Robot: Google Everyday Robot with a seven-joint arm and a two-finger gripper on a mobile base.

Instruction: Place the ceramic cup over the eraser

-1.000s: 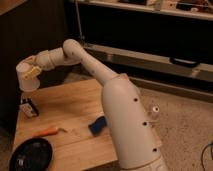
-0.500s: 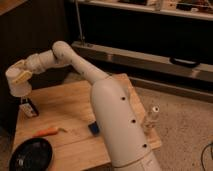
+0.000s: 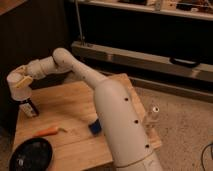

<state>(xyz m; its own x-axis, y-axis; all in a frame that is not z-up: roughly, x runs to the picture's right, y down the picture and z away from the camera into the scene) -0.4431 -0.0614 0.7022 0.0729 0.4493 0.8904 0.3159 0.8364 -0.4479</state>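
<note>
My gripper (image 3: 20, 81) is at the far left of the wooden table (image 3: 75, 107), at the end of the white arm reaching left. It is shut on the ceramic cup (image 3: 22, 93), a small pale cylinder hanging below the fingers. The eraser (image 3: 30, 108), a small upright black block with a white part, stands on the table just below and slightly right of the cup. The cup's lower edge is at the eraser's top and partly hides it.
An orange carrot-like stick (image 3: 48, 132) lies near the front left. A black round dish (image 3: 30, 155) sits at the front left corner. A blue block (image 3: 94, 128) is partly hidden behind the arm's body. A pale bottle-like object (image 3: 153, 117) stands by the table's right edge.
The arm has swung left and lowered, carrying the cup down until it is just above the eraser.
</note>
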